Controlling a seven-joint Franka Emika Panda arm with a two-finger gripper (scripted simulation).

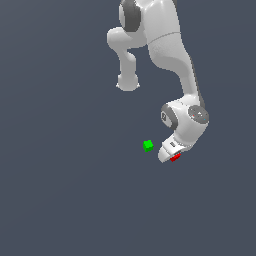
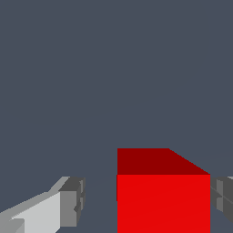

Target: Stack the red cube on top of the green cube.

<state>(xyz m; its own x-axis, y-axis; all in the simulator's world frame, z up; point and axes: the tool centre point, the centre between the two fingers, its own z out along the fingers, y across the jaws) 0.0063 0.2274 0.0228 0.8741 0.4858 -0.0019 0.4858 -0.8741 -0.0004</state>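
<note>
Straddling the red cube (image 2: 163,191) on the bare floor, gripper (image 2: 148,200) spread, one finger touching, the other apart, lined up to grab; green cube (image 1: 148,145) sits nearby.

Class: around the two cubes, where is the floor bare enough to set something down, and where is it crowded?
Bare: the floor on the exterior view's left of the green cube and all below it. Crowded: the gap between it and the gripper straddling the red cube.

The red cube (image 1: 175,158) sits between the pincer (image 1: 169,156) fingers, just toward the exterior view's right of the green cube (image 1: 148,145).
</note>
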